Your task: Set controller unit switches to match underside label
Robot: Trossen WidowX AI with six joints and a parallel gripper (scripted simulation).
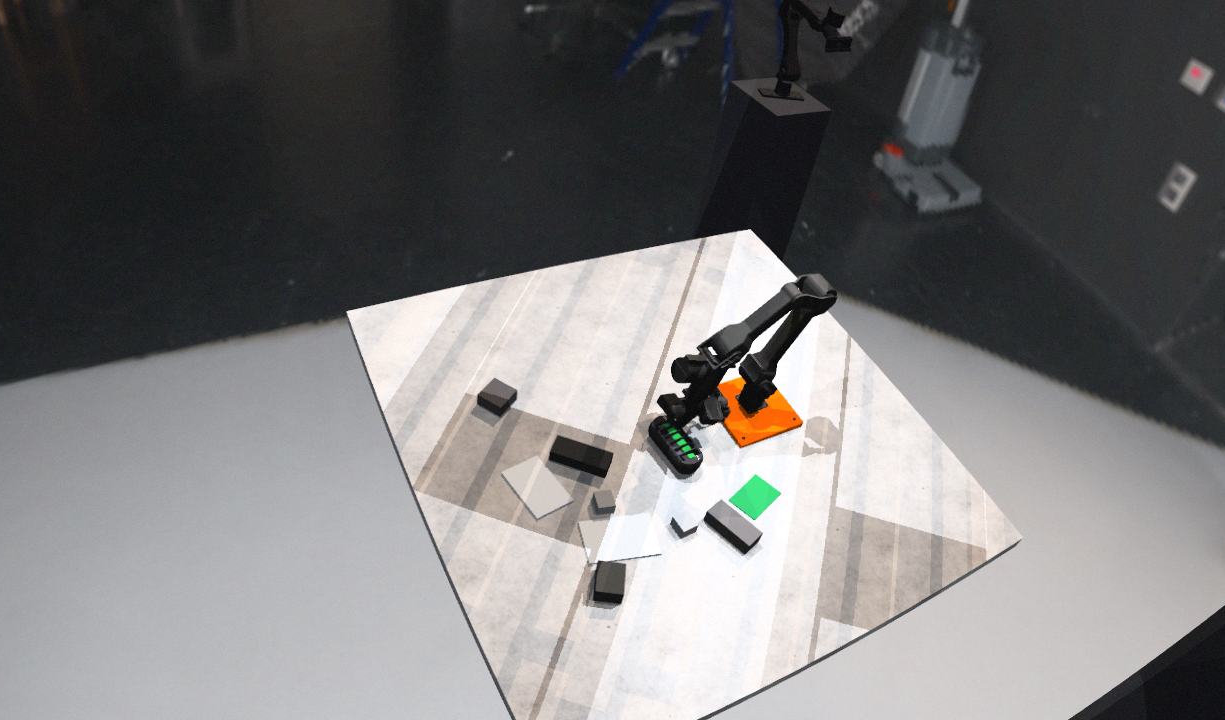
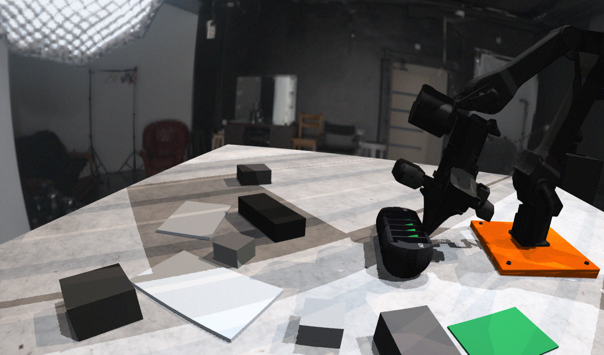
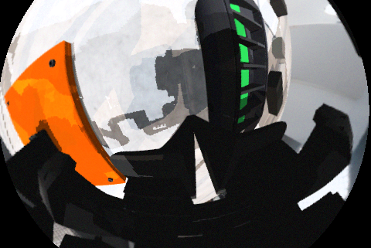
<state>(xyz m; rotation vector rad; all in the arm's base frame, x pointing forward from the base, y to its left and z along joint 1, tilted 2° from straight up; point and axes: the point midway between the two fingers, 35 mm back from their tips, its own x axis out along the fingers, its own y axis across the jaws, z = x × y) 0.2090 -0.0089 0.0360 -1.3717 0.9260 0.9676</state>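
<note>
The dark grey controller unit sits upright on its base on the bench, beside the orange plate. Its row of rockers shows green patches on the side toward the arm base. The wrist view sees them obliquely, and the lowest are partly cut off by the fingers; I cannot tell each setting for certain. The underside label is hidden. My gripper is shut with nothing in it. It points down at the unit's long side facing the arm base, close to the rocker edge; whether it touches is unclear.
The orange base plate lies close behind the gripper. A long black block, light flat plates, a green plate and several other blocks lie around the unit.
</note>
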